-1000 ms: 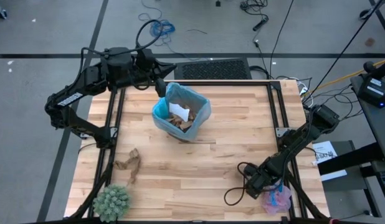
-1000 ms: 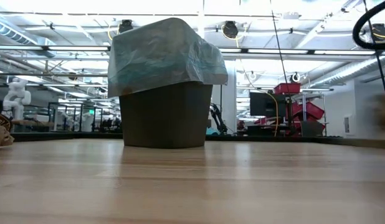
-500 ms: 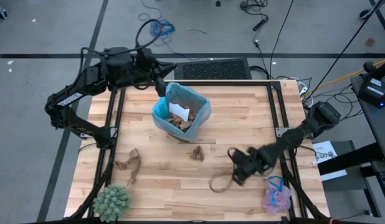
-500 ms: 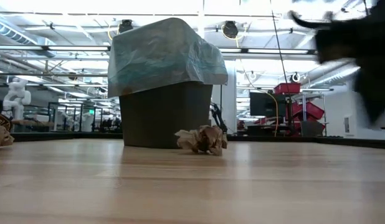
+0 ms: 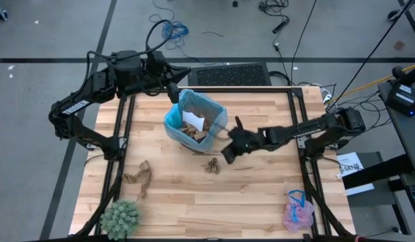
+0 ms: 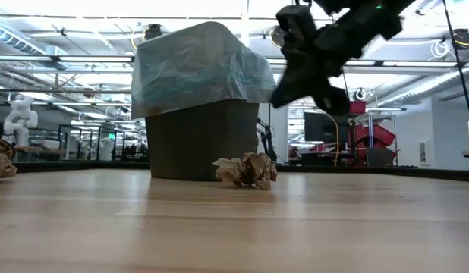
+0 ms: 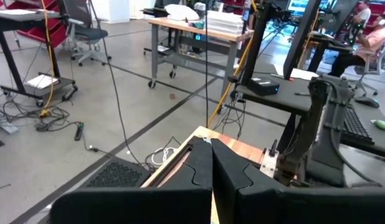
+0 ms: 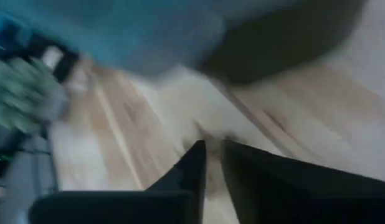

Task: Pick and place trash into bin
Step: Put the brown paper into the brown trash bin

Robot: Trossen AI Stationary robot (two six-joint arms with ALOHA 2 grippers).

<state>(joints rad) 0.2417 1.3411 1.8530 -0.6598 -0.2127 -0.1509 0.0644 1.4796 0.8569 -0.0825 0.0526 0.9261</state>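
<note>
Fingers (image 8: 212,163) near-shut, right arm (image 5: 298,129) outstretched

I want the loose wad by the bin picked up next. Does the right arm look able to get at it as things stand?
Probably yes. The right gripper hangs just beside the brown paper wad, which lies on open table in front of the bin, with nothing between them.

smooth wooden table (image 5: 261,181), crumpled brown paper wad (image 5: 211,165), thin plastic-lined bin (image 5: 172,124).

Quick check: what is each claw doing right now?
Left claw: closed, empty, behind the bin.
Right claw: nearly closed, nothing visibly held, beside the bin.
</note>
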